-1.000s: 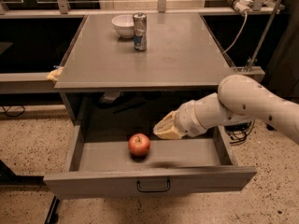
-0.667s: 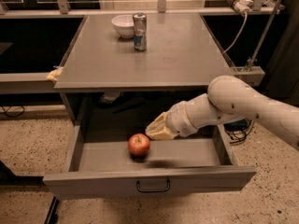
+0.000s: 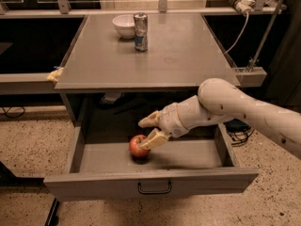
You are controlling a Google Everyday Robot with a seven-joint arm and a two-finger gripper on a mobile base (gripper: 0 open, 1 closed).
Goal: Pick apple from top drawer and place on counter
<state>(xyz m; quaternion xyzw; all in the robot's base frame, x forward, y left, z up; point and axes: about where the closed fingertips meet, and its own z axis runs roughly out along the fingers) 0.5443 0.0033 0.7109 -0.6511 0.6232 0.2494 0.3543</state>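
The red apple [image 3: 138, 146] lies on the floor of the open top drawer [image 3: 150, 181], left of its middle. My gripper [image 3: 146, 131] reaches in from the right on a white arm, just under the edge of the counter [image 3: 150, 55]. It is open: one finger [image 3: 148, 120] stands above and behind the apple, the other [image 3: 153, 140] rests against the apple's right side. The apple sits on the drawer floor, not lifted.
A white bowl [image 3: 124, 25] and a metal can [image 3: 140, 31] stand at the back of the counter. A cable and a power strip [image 3: 240, 4] hang at the back right. The drawer's side walls [image 3: 75, 147] flank the apple.
My gripper has moved left across the drawer and down to the apple, and its fingers now stand spread close to the apple. The apple has not moved.
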